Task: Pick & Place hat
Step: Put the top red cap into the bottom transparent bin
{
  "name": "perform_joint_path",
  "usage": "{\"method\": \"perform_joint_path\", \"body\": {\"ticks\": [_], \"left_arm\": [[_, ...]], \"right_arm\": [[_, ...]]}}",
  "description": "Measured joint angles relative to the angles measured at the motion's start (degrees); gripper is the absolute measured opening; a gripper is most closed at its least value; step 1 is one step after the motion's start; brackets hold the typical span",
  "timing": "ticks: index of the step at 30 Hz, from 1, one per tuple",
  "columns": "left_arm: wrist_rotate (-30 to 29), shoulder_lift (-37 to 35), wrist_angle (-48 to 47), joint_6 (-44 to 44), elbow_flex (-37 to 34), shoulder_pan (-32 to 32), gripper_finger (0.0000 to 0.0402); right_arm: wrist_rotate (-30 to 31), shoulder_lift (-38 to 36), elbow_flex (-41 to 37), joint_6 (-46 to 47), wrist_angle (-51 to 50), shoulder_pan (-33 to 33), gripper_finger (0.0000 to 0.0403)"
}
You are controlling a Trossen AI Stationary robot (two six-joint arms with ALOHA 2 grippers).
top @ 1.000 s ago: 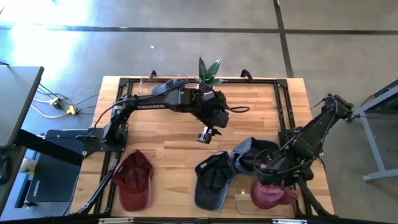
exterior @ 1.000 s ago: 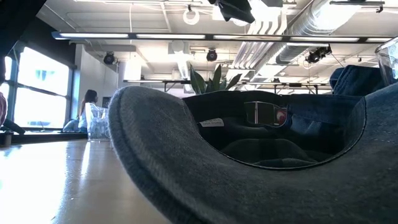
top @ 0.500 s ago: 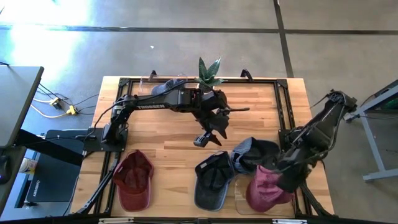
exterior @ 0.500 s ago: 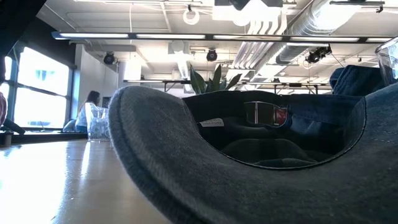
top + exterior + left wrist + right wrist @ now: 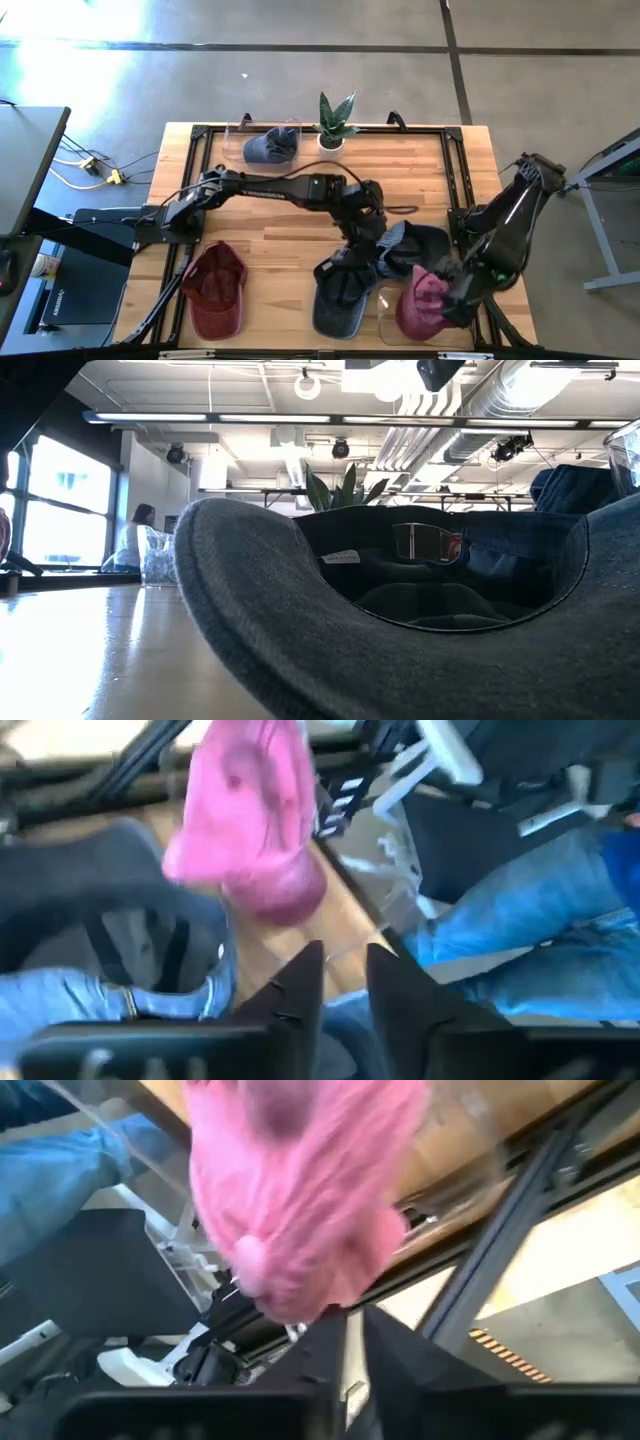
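Both arms [image 5: 270, 187] well above the table, fingers [image 5: 300, 985] narrowed.

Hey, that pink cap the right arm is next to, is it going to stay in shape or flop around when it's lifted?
Probably floppy: in the right wrist view the pink cap sits crumpled and bunched beyond the right tool, which has no fabric between its fingers. It is likely light. From above, the cap sags unevenly, so it may swing.
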Motion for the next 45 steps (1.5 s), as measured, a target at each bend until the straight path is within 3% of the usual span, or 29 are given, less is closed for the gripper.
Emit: {"method": "perform_joint_path", "body": {"ticks": [3, 6, 10, 13, 15, 20, 23, 27, 30, 34, 39, 45], "left_arm": [[-3.5, -0.18, -0.77, -0.28, 0.1, -0.14, 0.0035], [-6.31, -0.26, -1.75, 0.39, 0.16, 0.15, 0.0007], [-7.88, -1.38, -5.7, 1.83, 0.02, 0.8, 0.0008], [-10.05, -2.31, -7.31, 3.46, 0.31, 1.51, 0.0008], [-11.43, -2.6, -9.56, 4.42, 0.1, 1.96, 0.0006], [-11.68, -3.44, -9.44, 4.76, 0.21, 2.71, 0.0001], [-12.05, -3.29, -10.74, 4.61, 0.16, 2.59, 0.0001], [-13.99, -3.28, -13.32, 4.84, 0.16, 2.51, 0.0001], [-15.5, -3.26, -16.09, 5.67, 0.14, 2.55, 0.0001], [-16.78, -3.26, -17.81, 6.7, 0.14, 2.59, 0.0001], [-16.4, -3.26, -17.73, 7.18, 0.14, 2.55, 0.0001], [-14.99, -3.26, -17.98, 8.5, 0.14, 2.55, 0.0001]], "right_arm": [[-0.44, 2.69, -0.05, 2.82, 5.07, 2.78, 0.0006], [0.73, 4.22, -0.07, 7.77, 13.43, 4.49, 0.0016], [10.17, 5.01, -0.07, 17.16, 25.63, 5.09, 0.001], [17.46, 5.05, -0.04, 21.63, 28.89, 5.02, 0.0003], [16.07, 4.79, -0.04, 24.13, 27.44, 4.6, 0.0008], [3.82, 3.61, -0.04, 29.83, 22.87, 4.2, 0.0021], [1.8, 2.44, -0.07, 31.01, 22.87, 4.24, 0.0044], [6.0, -1.4, 0.02, 32.28, 21.61, 3.32, 0.0112], [8.92, -3.05, 0.01, 32.43, 15.08, 2.22, 0.0176], [6.95, -4.69, 0.0, 32.78, 2.72, 0.67, 0.0239], [9.43, -7.01, -1.4, 32.26, -1.62, -0.28, 0.0244], [8.52, -14.22, -18.13, 32.06, 16.03, -0.74, 0.0238]]}}
